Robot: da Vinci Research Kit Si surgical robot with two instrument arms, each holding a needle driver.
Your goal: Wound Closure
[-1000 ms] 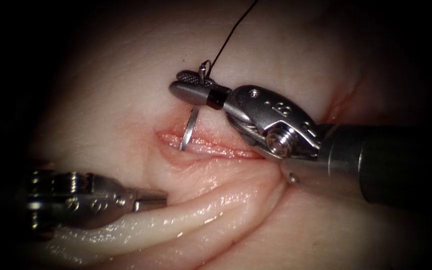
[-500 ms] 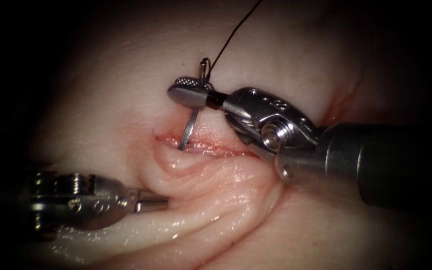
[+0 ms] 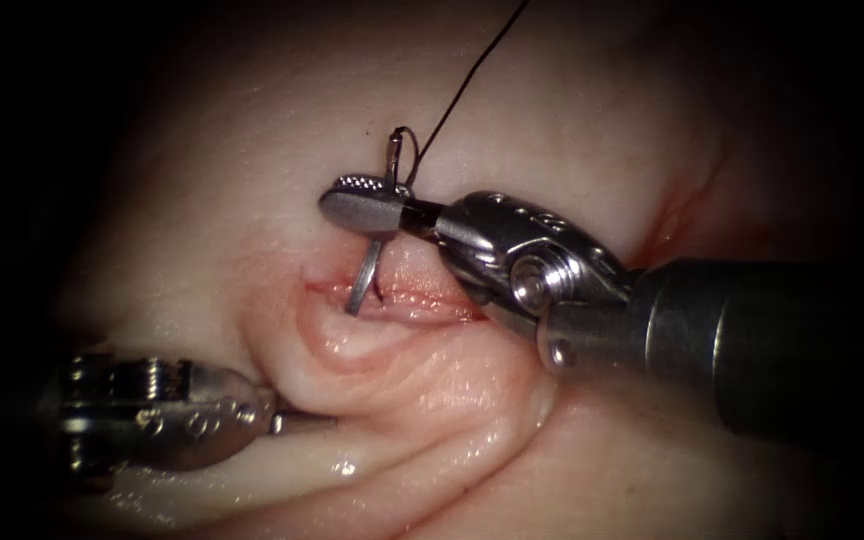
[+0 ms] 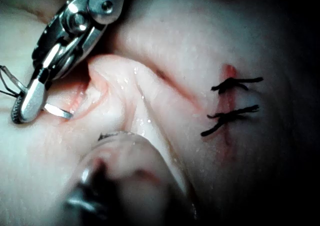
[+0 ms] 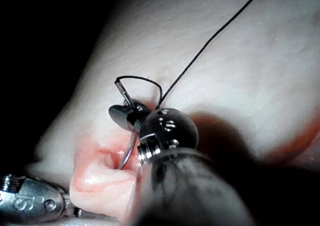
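My right tool [image 3: 348,198] comes in from the right, its jaws shut on the curved needle [image 3: 364,275] close to its thread end. The needle points down, and its tip meets the lip of the cut [image 3: 422,300] near the cut's left end; how deep it sits I cannot tell. Black thread [image 3: 462,90] runs up and to the right from the needle's tail. My left tool [image 3: 297,422] lies low on the left, shut on a fold of the tissue [image 3: 392,370] bunched up against the cut. The left wrist view shows the needle [image 4: 57,110] in the right tool [image 4: 25,103].
Two black stitches [image 4: 232,105] cross a separate cut off to the right, seen in the left wrist view. The right wrist view shows the thread [image 5: 210,40] looping off the needle's tail, and the left tool [image 5: 30,201] beside the raised tissue fold [image 5: 100,178].
The right tool has shifted left and down and turned, bringing the needle tip to the cut's lip. The tissue fold held by the left tool has bunched higher toward the cut.
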